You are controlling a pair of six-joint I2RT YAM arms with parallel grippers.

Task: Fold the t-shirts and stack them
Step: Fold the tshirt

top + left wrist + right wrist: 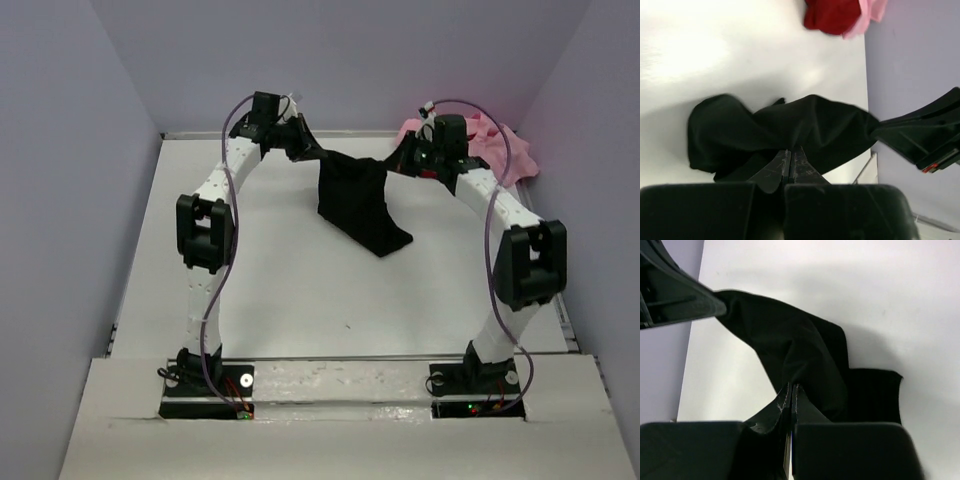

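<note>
Black shirt (355,205): just above the middle of the top view, hung between the two arms. Its upper edge sags in a line from left to right. Its body droops to the table (300,300), where the lower corner lies crumpled on the white surface. Left gripper (297,137): upper left of centre, raised off the table, fingers pressed together on a bunched corner of the black shirt. The left wrist view shows the two tips meeting with cloth gathered right at them. Right gripper (410,157): upper right of centre, likewise raised, jaws clamped together on the opposite corner. In the right wrist view the cloth runs from the tips toward the other gripper at the upper left of that frame. Pink shirt (497,148): a crumpled heap at the upper right of the top view, in the table's far corner against the wall, behind the right arm and apart from the black shirt. Red shirt (832,16): at the top edge of the left wrist view, touching the pink one. In the top view it is mostly hidden behind the right gripper, so I cannot say whether it lies under the pink or just beside it.
</note>
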